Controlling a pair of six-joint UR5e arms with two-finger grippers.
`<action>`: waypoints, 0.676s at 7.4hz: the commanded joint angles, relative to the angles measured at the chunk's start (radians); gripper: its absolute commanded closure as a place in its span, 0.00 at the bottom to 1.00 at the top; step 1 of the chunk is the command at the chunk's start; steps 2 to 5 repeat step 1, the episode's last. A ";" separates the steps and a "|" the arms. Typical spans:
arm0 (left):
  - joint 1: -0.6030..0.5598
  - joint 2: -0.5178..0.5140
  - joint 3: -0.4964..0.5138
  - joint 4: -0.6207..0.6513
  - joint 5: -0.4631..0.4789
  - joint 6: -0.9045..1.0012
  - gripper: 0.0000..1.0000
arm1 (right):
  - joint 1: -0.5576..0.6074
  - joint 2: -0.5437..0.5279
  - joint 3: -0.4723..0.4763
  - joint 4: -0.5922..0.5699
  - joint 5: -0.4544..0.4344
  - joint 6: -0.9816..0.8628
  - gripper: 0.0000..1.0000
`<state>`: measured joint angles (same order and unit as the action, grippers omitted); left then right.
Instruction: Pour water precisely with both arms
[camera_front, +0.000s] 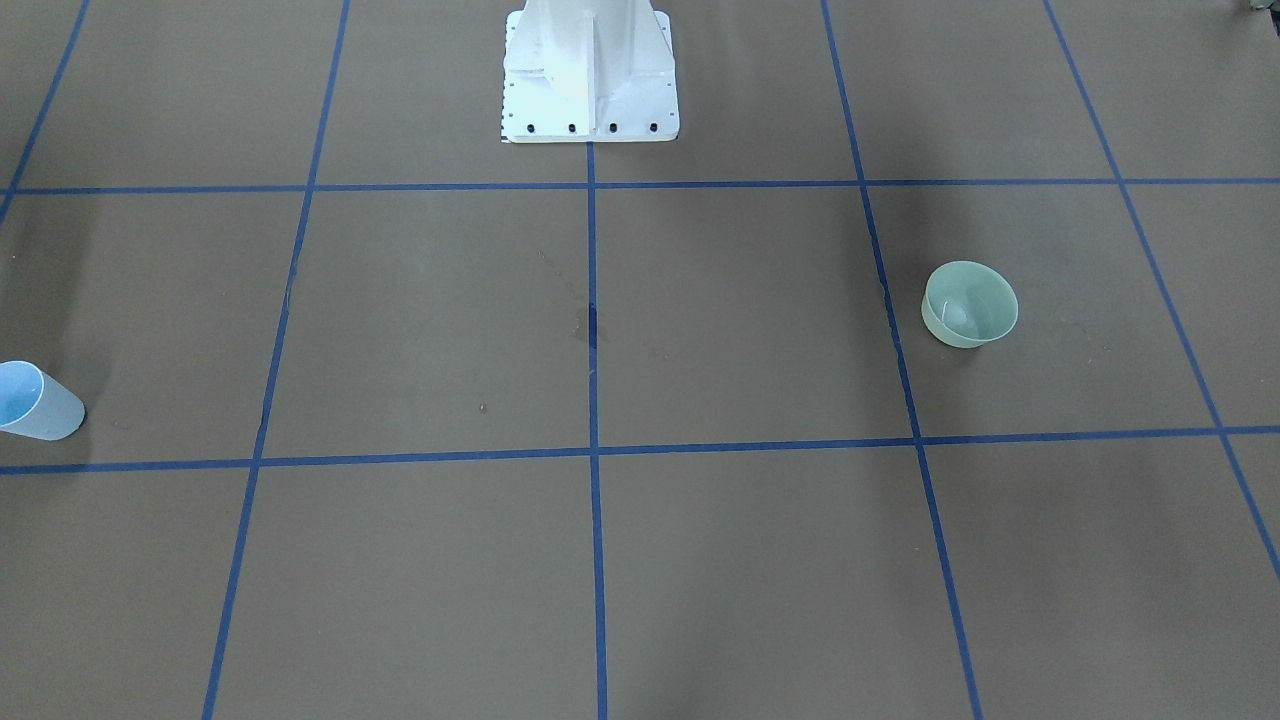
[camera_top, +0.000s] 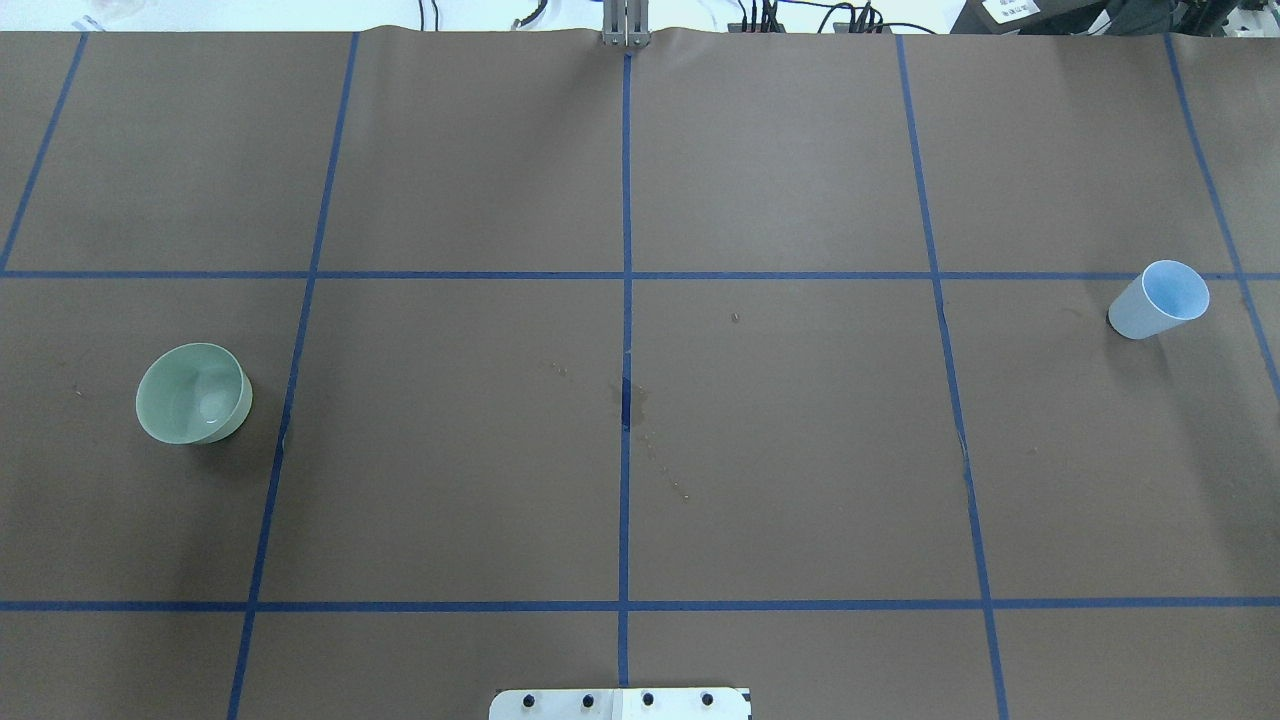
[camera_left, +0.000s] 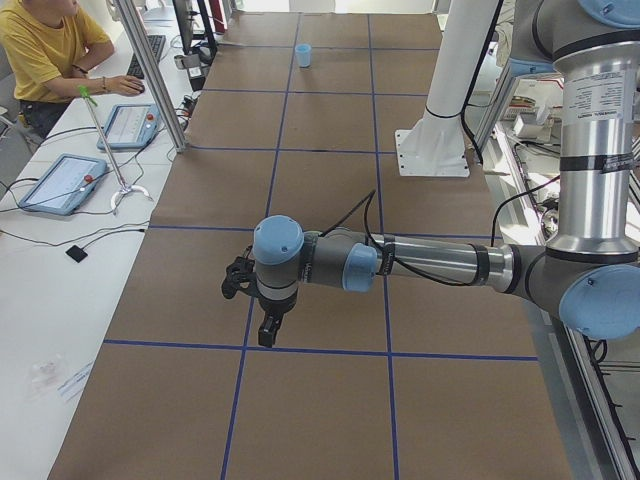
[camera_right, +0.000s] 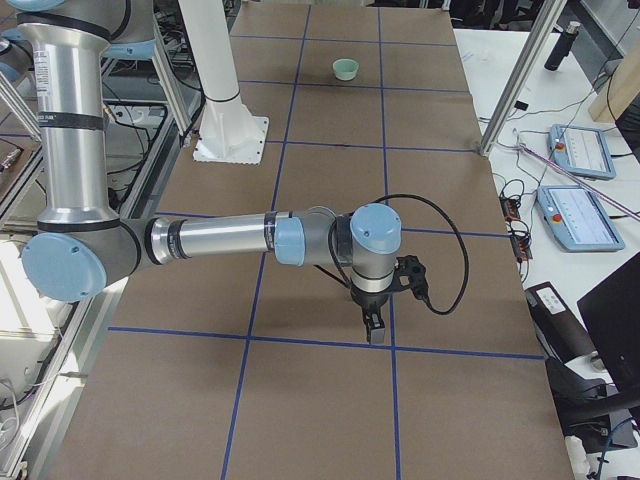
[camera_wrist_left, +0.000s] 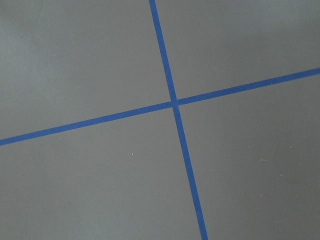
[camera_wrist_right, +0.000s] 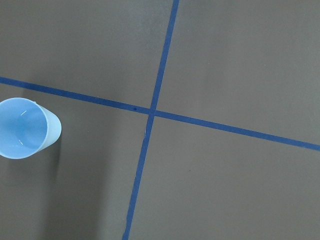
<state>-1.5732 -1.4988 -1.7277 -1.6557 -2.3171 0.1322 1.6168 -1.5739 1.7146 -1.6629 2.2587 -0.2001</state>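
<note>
Taking the overhead view as a dial centred on the brown desk (camera_top: 800, 480), the green bowl (camera_top: 194, 393) stands at about 9 o'clock, upright with its mouth up. A pale patch inside it may be water, though that cannot be told for sure.

The left arm (camera_left: 430, 265) reaches out over this half. The left gripper (camera_left: 269, 330) points down at the paper, shows only from the side, and whether it is parted or closed cannot be told. Nothing is seen in it. Its wrist camera shows only a tape cross (camera_wrist_left: 174, 103) and no bowl.

At the dial's centre lies a dark wet stain (camera_top: 630, 400).

Out near 2 to 3 o'clock the blue cup (camera_top: 1158, 299) stands upright, so its long axis is vertical. The right arm (camera_right: 220, 240) stretches over that half with the right gripper (camera_right: 373, 328) hanging fingers-down. Its opening also cannot be judged from the side, and it looks empty.

In the right wrist view the cup sits at 9 o'clock, hard against the frame's edge. The right gripper is likely the nearer one and would need to shift that way to come around the cup. The bowl falls to the left arm.
</note>
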 joint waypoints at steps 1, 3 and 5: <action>0.001 -0.003 -0.003 -0.041 0.004 -0.008 0.00 | 0.000 0.000 0.002 0.000 -0.001 0.001 0.00; 0.001 -0.003 -0.003 -0.041 0.004 -0.008 0.00 | 0.000 0.000 0.002 0.000 -0.001 0.001 0.00; 0.001 -0.003 -0.003 -0.041 0.004 -0.008 0.00 | 0.000 0.000 0.002 0.000 -0.001 0.001 0.00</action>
